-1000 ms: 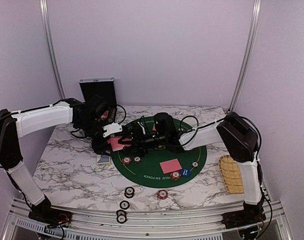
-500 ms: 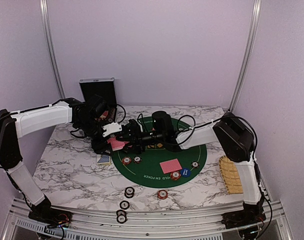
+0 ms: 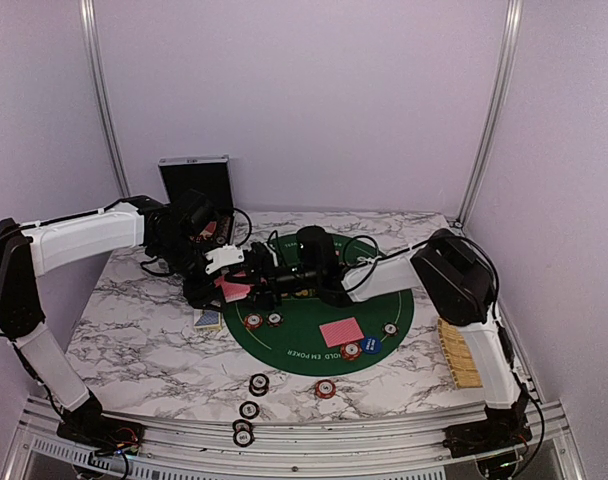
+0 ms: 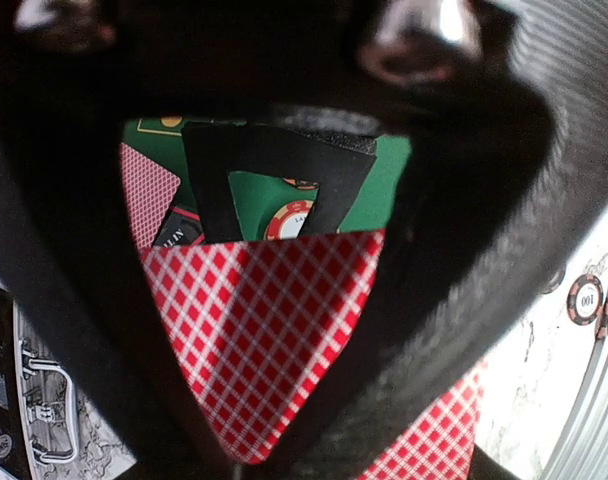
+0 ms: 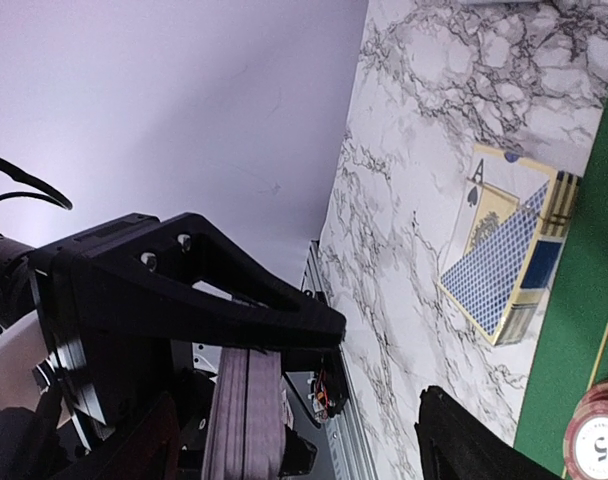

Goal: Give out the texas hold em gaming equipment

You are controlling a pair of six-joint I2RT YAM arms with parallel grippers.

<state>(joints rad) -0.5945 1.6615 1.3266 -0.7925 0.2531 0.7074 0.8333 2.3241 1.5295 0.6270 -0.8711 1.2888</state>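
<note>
The left pincer (image 3: 227, 285) is clamped on red diamond-backed playing cards (image 4: 254, 330) above a round green felt mat (image 3: 302, 332). The right pincer (image 3: 261, 284) seems spread beside them. Around them are a white marble tabletop (image 3: 134, 340) and lilac walls (image 3: 304, 100).

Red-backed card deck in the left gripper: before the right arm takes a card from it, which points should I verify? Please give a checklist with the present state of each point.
1. Left gripper clamps the card deck: ok.
2. Right gripper is open: ok, its fingers stand apart in the right wrist view.
3. Right gripper is at the deck: ok, the two grippers meet in the top view.
4. Only one card lies between the right fingers: cannot tell.
5. Green mat has bare room for a card beside the face-down card: ok.
</note>
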